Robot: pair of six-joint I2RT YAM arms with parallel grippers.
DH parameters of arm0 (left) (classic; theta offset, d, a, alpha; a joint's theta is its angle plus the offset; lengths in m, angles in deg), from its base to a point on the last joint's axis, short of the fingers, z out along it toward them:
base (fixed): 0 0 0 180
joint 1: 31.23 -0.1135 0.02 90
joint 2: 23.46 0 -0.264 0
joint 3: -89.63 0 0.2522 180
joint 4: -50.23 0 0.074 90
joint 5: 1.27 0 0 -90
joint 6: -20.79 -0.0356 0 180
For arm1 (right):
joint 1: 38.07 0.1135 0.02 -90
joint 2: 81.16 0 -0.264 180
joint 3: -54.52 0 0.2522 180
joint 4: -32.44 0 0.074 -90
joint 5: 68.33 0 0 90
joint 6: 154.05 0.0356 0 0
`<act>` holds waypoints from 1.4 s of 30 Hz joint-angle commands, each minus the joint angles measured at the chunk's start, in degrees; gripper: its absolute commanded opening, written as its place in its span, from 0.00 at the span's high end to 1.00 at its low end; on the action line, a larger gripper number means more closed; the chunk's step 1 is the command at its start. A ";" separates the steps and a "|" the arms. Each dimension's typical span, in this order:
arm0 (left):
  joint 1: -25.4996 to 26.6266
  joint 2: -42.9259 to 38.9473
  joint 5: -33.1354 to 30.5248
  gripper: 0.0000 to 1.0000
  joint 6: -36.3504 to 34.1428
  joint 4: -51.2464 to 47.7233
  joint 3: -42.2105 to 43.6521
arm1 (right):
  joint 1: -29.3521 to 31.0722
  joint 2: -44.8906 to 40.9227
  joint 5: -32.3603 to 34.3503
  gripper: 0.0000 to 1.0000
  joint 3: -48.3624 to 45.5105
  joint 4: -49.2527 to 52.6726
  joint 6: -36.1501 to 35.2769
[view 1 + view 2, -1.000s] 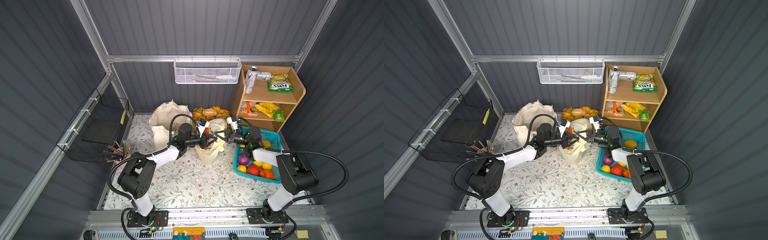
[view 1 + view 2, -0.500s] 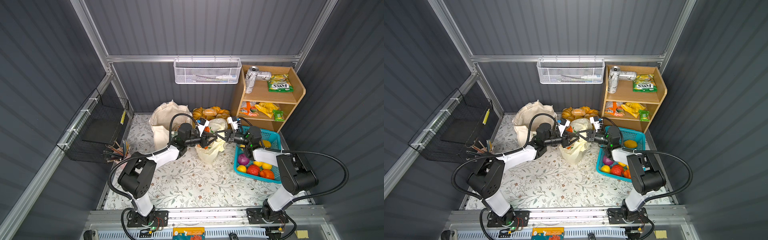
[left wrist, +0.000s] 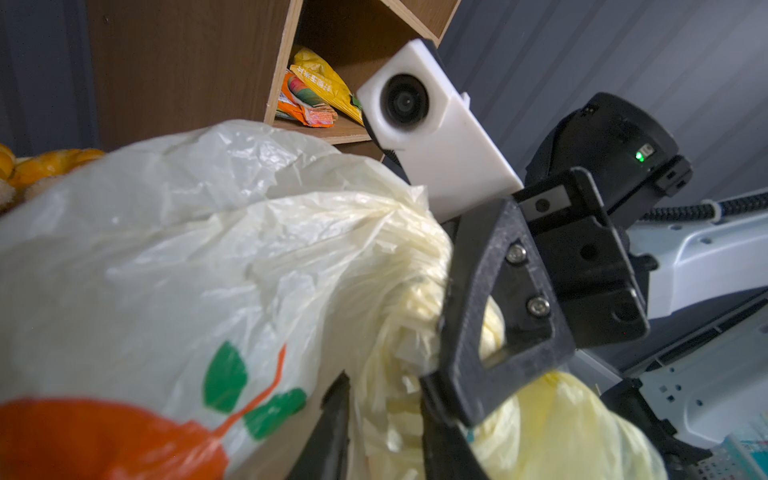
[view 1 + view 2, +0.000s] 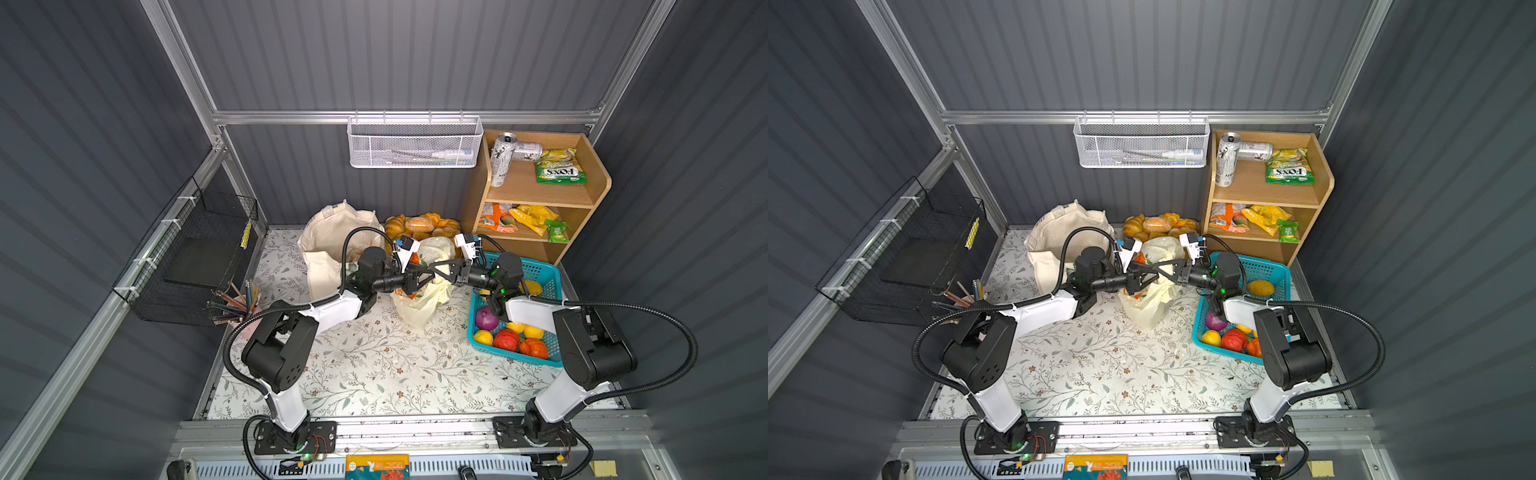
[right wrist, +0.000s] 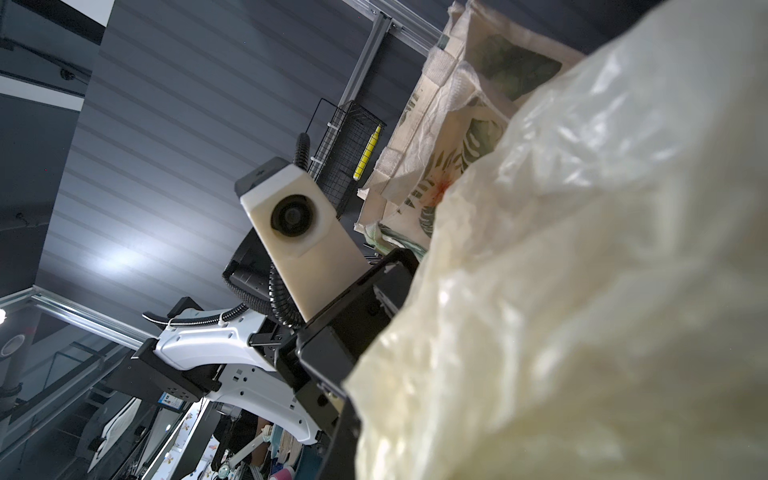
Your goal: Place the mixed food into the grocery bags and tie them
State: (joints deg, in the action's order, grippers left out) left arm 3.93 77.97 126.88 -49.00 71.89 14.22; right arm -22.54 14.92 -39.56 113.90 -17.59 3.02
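Nearest, on the right, stands the turquoise plastic basket (image 4: 470, 320); just beside it sits the thin, crinkly cream-yellow plastic bag (image 4: 419, 309) with an orange print. Over the bag the left gripper (image 3: 384, 424) is closing on a twisted strand of its film, and the right gripper (image 4: 438, 268) is clenched tight against the same bunch. Behind, to the left, slumps the beige canvas tote (image 4: 328, 245).

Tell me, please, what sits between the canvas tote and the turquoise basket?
The cream plastic bag stands there, beneath the two arms; both top views show it.
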 commanded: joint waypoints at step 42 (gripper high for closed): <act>0.26 -2.47 -8.87 1.00 -3.24 -3.96 -1.63 | -0.89 -29.27 11.27 0.49 -17.42 28.83 -11.51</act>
State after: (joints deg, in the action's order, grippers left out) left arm 3.99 76.74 118.40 -50.99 68.61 14.33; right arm -24.86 -13.37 -30.38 96.03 5.87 -3.80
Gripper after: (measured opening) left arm 0.047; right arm 0.509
